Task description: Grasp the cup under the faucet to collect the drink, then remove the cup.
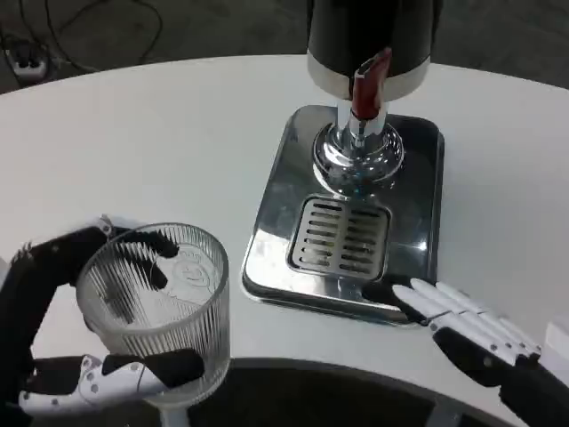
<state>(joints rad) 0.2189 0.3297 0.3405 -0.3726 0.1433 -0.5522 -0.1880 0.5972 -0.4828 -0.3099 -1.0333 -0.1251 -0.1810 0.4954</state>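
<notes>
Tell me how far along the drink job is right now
Done: the left hand grips the ribbed clear cup. In hand: the cup sits near the table's front edge, well off the drip tray and not under the faucet; it looks empty. The right hand hovers near the tray's front corner. Left: placing the cup under the faucet, filling it, removing it.

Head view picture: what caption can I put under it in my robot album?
Left hand holds a ribbed clear cup near the dispenser, right hand hovering near its steel drip tray.
</notes>
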